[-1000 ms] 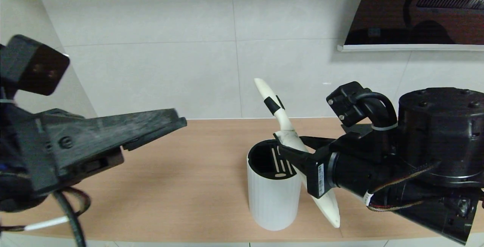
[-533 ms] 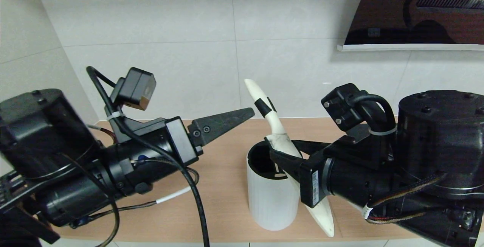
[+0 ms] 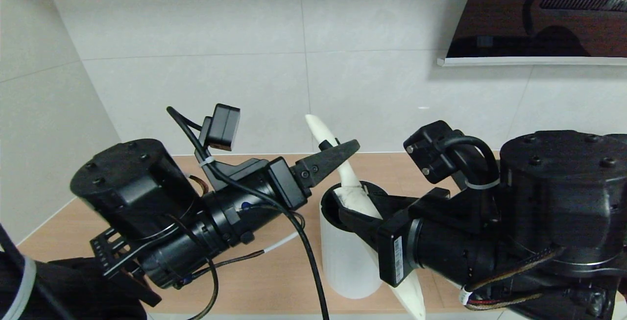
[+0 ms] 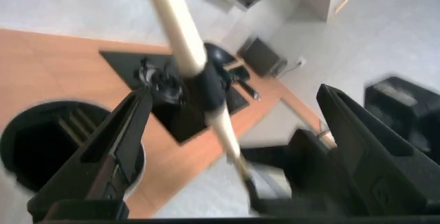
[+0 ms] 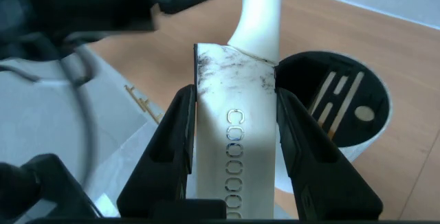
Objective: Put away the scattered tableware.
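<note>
A white knife point(image 3: 353, 183) with a black band on its handle stands tilted over the white utensil holder point(image 3: 349, 261), handle up. My right gripper point(image 3: 360, 202) is shut on its blade point(image 5: 234, 135), beside the holder's black slotted opening point(image 5: 344, 100). My left gripper point(image 3: 343, 151) is open, with its fingers on either side of the handle's black band point(image 4: 210, 90) and a wide gap left on each side. The holder's opening point(image 4: 62, 131) lies below that gripper point(image 4: 234, 95).
The holder stands on a wooden counter point(image 3: 254, 271) backed by a white tiled wall point(image 3: 245, 89). A dark hood point(image 3: 534, 11) hangs at the upper right. The counter's front edge runs just below the holder. Both arms crowd the space above it.
My left arm has swung in from the left, and its open fingers now straddle the knife's handle. The right gripper with the knife has shifted slightly left and lower.
</note>
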Motion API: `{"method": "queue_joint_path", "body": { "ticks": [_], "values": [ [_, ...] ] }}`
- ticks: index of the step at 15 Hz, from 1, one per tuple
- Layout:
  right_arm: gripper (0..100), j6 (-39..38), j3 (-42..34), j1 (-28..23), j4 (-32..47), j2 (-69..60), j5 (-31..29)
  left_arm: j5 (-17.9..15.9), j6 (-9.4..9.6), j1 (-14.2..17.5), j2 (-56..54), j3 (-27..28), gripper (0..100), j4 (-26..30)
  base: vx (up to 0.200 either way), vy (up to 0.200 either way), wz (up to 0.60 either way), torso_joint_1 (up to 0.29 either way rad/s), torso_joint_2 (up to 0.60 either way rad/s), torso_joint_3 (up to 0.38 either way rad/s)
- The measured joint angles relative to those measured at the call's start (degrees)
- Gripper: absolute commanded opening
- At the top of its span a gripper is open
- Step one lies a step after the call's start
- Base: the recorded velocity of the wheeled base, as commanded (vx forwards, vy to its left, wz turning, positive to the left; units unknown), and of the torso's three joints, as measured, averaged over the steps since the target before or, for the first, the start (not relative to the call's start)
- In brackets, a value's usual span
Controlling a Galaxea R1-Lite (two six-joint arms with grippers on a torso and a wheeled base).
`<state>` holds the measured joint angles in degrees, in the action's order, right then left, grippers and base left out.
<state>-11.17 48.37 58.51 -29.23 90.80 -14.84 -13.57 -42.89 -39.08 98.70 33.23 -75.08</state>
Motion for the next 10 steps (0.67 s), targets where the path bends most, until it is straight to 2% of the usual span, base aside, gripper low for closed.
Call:
{"method": "queue_joint_path", "body": {
  "ticks": [10],
  "values": [
    [0,0.1,-1.0,1.5,0.3,0.5,0.1,0.7,0.11,-0.2,1.9,0.4,100,-0.3,0.0,0.0,0.0,0.0,0.0,0.0]
  ]
}}
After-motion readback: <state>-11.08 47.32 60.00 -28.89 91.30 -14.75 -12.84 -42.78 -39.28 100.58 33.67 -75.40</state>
